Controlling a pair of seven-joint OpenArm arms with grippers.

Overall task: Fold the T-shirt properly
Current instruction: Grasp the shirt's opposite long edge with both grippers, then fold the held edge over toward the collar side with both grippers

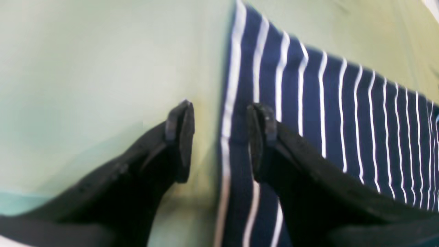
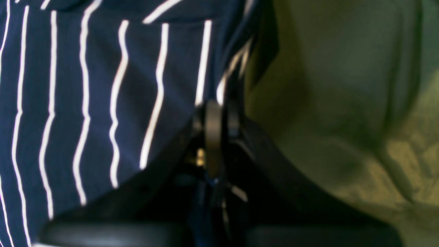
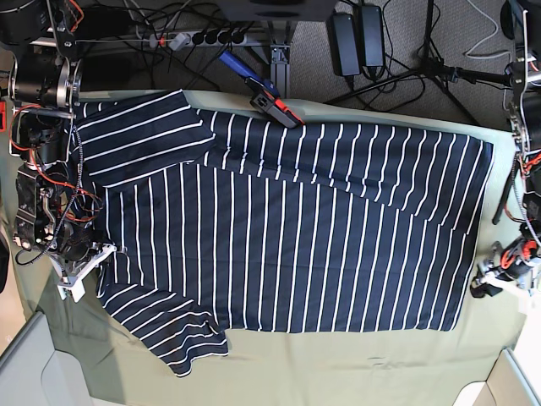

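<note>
The T-shirt (image 3: 296, 237), dark navy with thin white stripes, lies on the pale green cloth (image 3: 338, 364) with its far side folded over the body, sleeves toward the left. My right gripper (image 2: 217, 106) is shut on a pinched fold of the T-shirt (image 2: 85, 85) at its edge; in the base view the right gripper (image 3: 91, 260) sits at the shirt's left side between the sleeves. My left gripper (image 1: 221, 116) stands open, low over the T-shirt's (image 1: 343, 113) edge, one finger over the green cloth (image 1: 85, 68) and one over the stripes. The base view shows the left gripper (image 3: 494, 281) by the shirt's right hem.
A blue and red tool (image 3: 262, 93) lies at the table's far edge, touching the shirt's upper rim. Cables and a power strip (image 3: 186, 38) sit behind the table. Grey bins (image 3: 25, 364) stand at the near corners.
</note>
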